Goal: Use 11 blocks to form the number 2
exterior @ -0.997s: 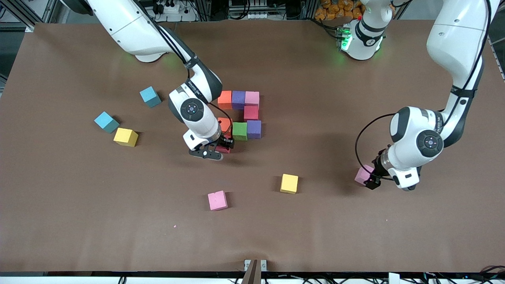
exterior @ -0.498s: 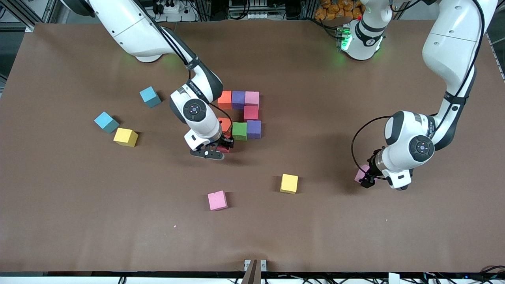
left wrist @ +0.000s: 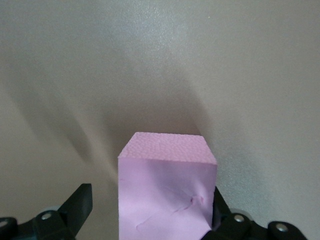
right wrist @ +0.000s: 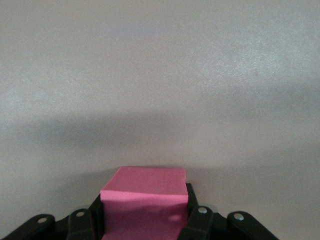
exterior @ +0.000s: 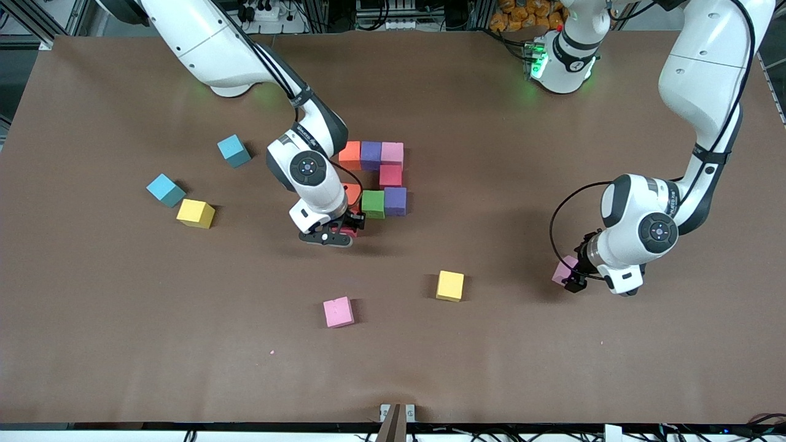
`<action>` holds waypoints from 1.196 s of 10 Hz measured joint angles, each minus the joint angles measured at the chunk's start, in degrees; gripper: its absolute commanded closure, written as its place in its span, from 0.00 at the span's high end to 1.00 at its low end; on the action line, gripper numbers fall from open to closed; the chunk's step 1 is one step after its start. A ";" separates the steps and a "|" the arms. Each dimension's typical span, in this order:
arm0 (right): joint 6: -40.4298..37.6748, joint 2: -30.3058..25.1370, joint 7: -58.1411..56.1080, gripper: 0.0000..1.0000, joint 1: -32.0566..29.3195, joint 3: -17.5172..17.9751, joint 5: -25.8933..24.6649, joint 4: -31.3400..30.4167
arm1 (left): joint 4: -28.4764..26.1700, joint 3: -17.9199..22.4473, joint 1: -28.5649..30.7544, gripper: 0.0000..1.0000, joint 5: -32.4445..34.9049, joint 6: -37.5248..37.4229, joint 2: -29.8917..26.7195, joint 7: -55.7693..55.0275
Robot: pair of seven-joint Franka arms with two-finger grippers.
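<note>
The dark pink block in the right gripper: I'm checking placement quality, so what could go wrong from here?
The right gripper is shut on the dark pink block close against the orange block and green block; releasing or withdrawing may nudge them askew. The left gripper, open, straddles a pink block off-centre; closing could twist it.

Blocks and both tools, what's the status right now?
Right tool shut on dark pink block, low beside the partial number 2. Left tool open around pink block. Nothing in the way.

a robotics lab: two white robot arms point(exterior: 233, 49) bolted to a brown-covered table point(exterior: 123, 344), with aluminium frame rails point(exterior: 37, 18), power strips point(exterior: 261, 12) and cables along its edge.
</note>
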 measured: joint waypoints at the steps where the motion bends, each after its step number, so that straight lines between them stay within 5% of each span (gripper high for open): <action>1: -0.01 0.00 0.00 0.29 0.02 0.00 -0.22 0.00 | 0.00 0.12 0.00 1.00 0.10 0.09 0.20 -0.03; 3: -0.04 0.00 0.00 0.46 0.08 -0.01 -0.40 0.00 | 0.02 0.39 0.03 1.00 0.15 0.24 0.32 -0.08; 5: -0.05 0.00 0.00 0.83 0.15 -0.05 -0.47 0.00 | 0.03 0.43 0.10 1.00 0.15 0.29 0.32 -0.38; 6: -0.06 0.05 0.00 0.86 0.17 -0.06 -0.49 0.00 | 0.03 0.48 0.13 0.44 0.15 0.29 0.34 -0.48; 7: -0.13 0.09 0.00 0.89 0.18 -0.10 -0.50 -0.01 | 0.03 0.53 0.15 0.22 0.15 0.29 0.42 -0.52; 12: -0.28 0.11 -0.01 0.93 0.19 -0.51 -0.62 1.06 | 1.30 0.52 -0.17 0.09 1.59 0.55 0.62 -0.90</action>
